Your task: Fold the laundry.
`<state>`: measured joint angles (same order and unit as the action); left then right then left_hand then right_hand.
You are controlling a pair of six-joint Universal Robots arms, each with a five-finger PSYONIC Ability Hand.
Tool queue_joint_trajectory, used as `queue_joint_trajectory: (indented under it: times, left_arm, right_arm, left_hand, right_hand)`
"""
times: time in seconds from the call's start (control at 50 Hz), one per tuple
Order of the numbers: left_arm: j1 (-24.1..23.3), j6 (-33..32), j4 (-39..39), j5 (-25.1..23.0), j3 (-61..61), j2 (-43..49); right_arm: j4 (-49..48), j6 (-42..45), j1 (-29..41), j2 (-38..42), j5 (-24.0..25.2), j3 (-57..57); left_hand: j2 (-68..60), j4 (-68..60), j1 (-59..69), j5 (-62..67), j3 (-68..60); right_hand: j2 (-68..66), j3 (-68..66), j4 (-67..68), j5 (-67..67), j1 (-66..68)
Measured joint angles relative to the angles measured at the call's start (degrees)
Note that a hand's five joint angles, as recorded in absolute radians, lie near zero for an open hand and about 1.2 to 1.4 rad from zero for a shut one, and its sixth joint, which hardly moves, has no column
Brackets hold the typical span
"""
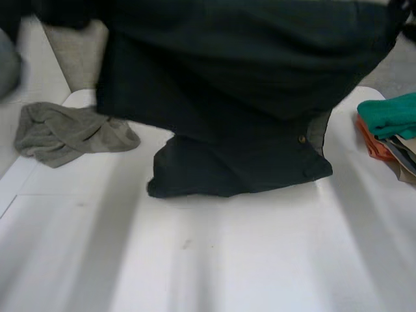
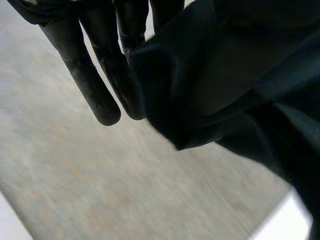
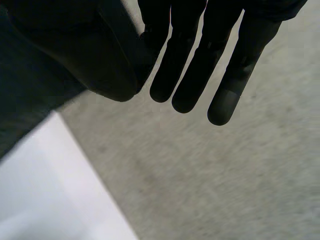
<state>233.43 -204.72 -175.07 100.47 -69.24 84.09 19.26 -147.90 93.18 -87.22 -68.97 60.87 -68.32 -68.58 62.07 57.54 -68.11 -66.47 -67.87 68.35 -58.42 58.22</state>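
Observation:
A dark garment (image 1: 240,97) hangs spread wide above the white table (image 1: 227,260), its lower end bunched on the tabletop. A small button (image 1: 301,139) shows near its right edge. In the left wrist view my left hand (image 2: 100,65) has straight fingers, and an upper corner of the garment (image 2: 240,75) is pinched beside them. In the right wrist view my right hand (image 3: 220,60) also holds its fingers straight, with the other upper corner of the garment (image 3: 50,60) gripped at the thumb side. Both hands are held up above the table.
A crumpled grey cloth (image 1: 65,130) lies at the table's left. At the right edge sits a stack of folded clothes (image 1: 390,117), green on top and orange below. Grey floor (image 1: 78,52) lies beyond the far edge.

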Motion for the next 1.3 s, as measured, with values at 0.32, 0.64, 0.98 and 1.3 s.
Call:
queue_joint_trajectory:
  times: [0.32,0.64,0.98,1.3]
  left_arm:
    - [7.01,1.91,8.21,-4.66,17.11,12.4]
    - [9.97,2.33,7.03,-4.63,17.94,39.42]
    - [10.74,2.48,1.98,-5.7,9.99,30.29]
    - [11.58,2.95,1.75,-5.83,6.9,26.17]
  right_arm:
    - [2.1,-2.51,8.75,9.24,-4.72,-8.83]
    - [-4.9,-16.54,15.1,25.82,-18.24,-0.89]
    - [-5.68,-36.67,25.04,34.16,-2.3,5.41]
    - [-17.94,-31.17,42.33,42.18,-5.69,2.64]
  left_hand:
    - [0.0,-0.21,2.61,0.34,0.0]
    - [0.0,-0.22,2.65,0.35,0.0]
    - [0.0,-0.22,2.65,0.35,0.0]
    - [0.0,-0.22,2.65,0.35,0.0]
  right_hand:
    - [-0.27,0.0,0.05,-0.4,0.0]
    - [45.66,47.43,-48.46,49.59,-37.84]
    - [53.94,55.3,-55.48,55.73,-44.86]
    - [44.82,45.3,-45.84,45.58,-35.68]
